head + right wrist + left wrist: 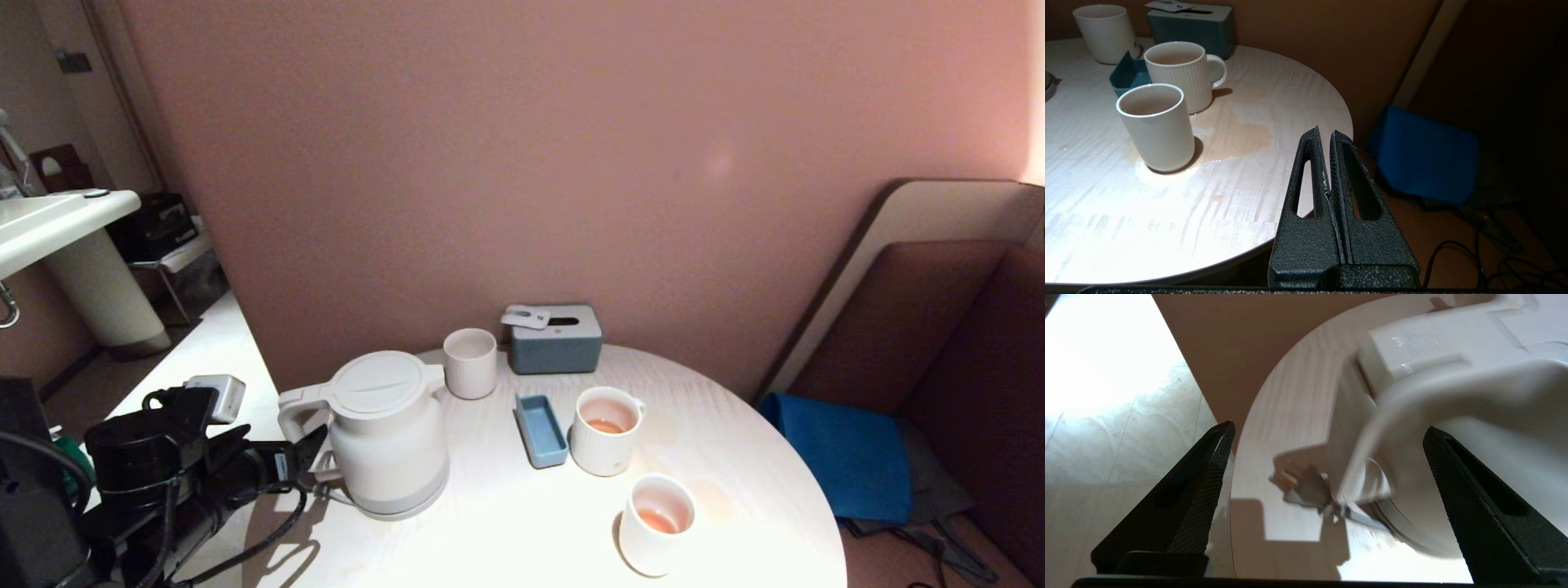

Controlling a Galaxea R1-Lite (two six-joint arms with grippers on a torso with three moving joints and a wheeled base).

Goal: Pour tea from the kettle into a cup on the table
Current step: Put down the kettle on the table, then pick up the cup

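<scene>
Left gripper (1327, 465) stands with its jaws wide apart at the kettle's (390, 433) handle (1372, 428), clamped on nothing; from the wrist view the squarish loop sits between the two fingers, though I cannot tell whether either pad touches it. The kettle stands upright on its grey base near the table's (506, 523) left edge, spout toward the right, lid on. My judgement: either I am about to take the handle or I have just let it go; both cups ahead already hold tea (606, 425), so the pour looks largely done. If I close, I want the loop centred between the pads and well seated before lifting, since a full kettle will swing on a shallow hold; if I back out, I go straight along the handle's line so a finger does not catch the loop and drag the kettle toward the rim.

Right gripper (1331, 163) hangs off the table's right edge, fingers pressed together, idle.

The ribbed cup (605, 430) sits mid-table beside a small blue tray (540, 430); a smooth white cup (655, 525) stands nearer the front edge; a handleless ribbed tumbler (470, 363) and a grey tissue box (553, 338) sit at the back edge by the pink wall. A pale wet stain (1237, 134) spreads on the wood around the cups, so spills cost grip here; a blue cushion (845, 465) lies on the bench seat to the right.
</scene>
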